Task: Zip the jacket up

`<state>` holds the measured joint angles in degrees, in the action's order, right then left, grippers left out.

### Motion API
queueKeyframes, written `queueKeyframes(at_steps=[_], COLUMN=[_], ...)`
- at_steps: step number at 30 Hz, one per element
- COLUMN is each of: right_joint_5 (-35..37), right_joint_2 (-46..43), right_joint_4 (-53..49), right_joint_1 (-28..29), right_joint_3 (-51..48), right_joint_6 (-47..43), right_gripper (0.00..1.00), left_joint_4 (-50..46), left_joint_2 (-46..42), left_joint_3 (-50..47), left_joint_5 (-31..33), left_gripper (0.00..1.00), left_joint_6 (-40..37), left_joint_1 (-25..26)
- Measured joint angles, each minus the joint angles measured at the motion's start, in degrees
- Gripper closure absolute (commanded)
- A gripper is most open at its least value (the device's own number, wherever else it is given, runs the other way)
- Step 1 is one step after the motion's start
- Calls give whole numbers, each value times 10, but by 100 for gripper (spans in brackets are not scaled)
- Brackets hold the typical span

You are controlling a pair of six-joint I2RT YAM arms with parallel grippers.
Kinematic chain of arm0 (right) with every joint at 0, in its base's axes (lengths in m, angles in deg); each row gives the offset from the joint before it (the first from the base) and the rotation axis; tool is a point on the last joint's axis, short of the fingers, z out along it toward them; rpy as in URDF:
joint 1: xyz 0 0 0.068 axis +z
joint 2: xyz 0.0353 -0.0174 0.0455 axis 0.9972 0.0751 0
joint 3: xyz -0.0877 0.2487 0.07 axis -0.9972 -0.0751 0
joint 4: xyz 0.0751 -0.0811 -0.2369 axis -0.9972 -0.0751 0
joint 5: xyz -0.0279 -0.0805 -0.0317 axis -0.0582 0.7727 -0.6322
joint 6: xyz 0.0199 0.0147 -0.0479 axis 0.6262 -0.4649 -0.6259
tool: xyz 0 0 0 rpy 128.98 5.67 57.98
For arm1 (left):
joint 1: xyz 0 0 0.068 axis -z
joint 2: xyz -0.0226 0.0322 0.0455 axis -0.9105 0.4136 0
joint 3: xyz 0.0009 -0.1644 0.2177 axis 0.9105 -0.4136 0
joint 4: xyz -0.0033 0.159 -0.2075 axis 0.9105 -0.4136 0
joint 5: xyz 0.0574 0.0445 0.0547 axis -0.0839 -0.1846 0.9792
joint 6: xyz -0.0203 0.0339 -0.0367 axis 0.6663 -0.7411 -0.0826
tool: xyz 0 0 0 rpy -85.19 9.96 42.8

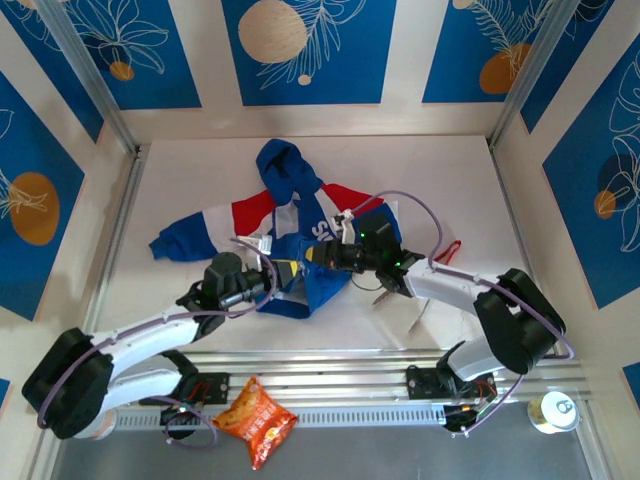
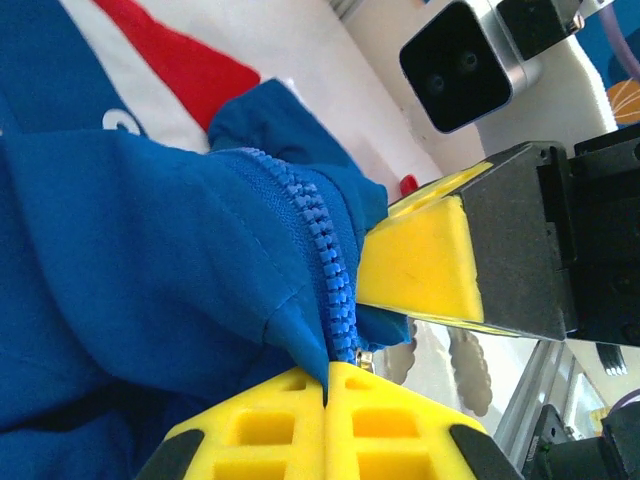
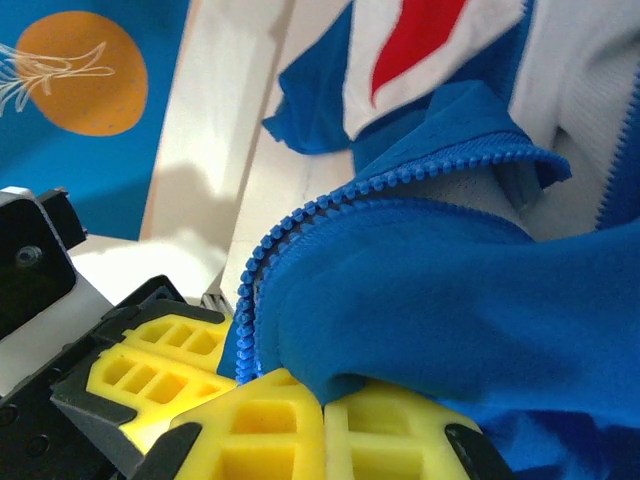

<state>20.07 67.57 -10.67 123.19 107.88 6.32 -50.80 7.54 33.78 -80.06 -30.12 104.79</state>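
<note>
Since both claws bite one short stretch of the jacket (image 1: 270, 212), a slight pull apart could drag cloth from a pinch or skew the zipper teeth (image 2: 322, 262). The left gripper (image 2: 327, 385) is clenched on the toothed edge, and the right gripper (image 3: 323, 400) is clenched on blue fabric just beside it. The jacket lies mid-frame in the top view, with its hood (image 1: 285, 165) toward the upper edge. A small silver slider shows at the end of the teeth, right by the left gripper's fingertips.
</note>
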Motion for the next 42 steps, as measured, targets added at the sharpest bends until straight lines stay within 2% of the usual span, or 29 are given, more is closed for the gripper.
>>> queueKeyframes(at_steps=[11,15,19,22,26,30,33,38,42], right_joint_5=[-11,-26,-15,5,32,41,47,82,146], right_joint_2=[99,127,127,106,41,-17,-53,-89,-90], right_joint_4=[1,9,-1,-35,-97,-141,-179,-252,-302], right_joint_1=[-36,-48,-60,-70,-72,-72,-64,2,77], right_joint_3=[-22,-34,-27,-16,2,17,21,39,62], right_joint_6=[34,47,30,-4,-66,-131,-193,-320,-400], right_gripper=[100,91,76,66,60,59,63,64,63], left_joint_4=[37,46,34,7,-49,-107,-169,-276,-332], left_joint_2=[185,234,247,247,234,209,181,134,119], left_joint_3=[34,43,57,70,86,101,118,164,185], left_joint_5=[-31,-50,-77,-96,-126,-153,-169,-187,-190], left_gripper=[100,100,100,100,100,100,100,100,100], left_joint_6=[56,81,92,92,78,57,37,-9,-32], left_joint_1=[-1,-1,-1,-4,-17,-35,-46,-58,-66])
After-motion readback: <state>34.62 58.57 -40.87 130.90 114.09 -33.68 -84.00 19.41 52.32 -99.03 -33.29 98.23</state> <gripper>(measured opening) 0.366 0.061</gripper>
